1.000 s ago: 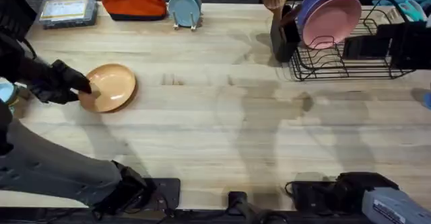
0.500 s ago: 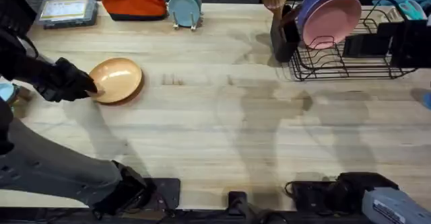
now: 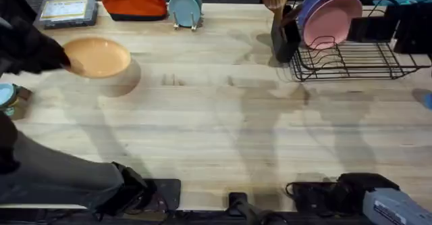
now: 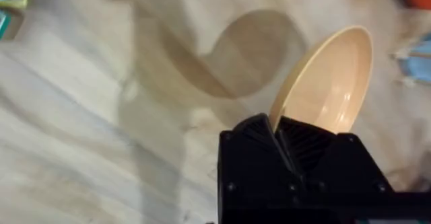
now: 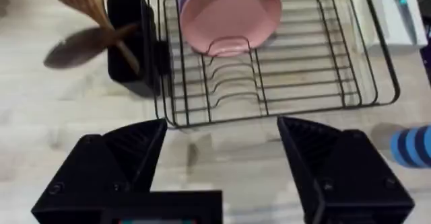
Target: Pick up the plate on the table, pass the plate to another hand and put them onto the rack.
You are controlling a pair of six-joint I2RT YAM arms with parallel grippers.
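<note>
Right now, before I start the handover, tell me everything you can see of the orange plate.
The plate is round, glossy and orange-tan, with a shallow raised rim; it looks like smooth plastic or glazed ceramic. It is off the table, casting a shadow on the wood below it. The left gripper is shut on its rim at one edge, nothing else touching it. In the left wrist view it sticks out from the fingers, tilted, its hollow face showing. It hangs over the table's far left part, well away from the rack.
</note>
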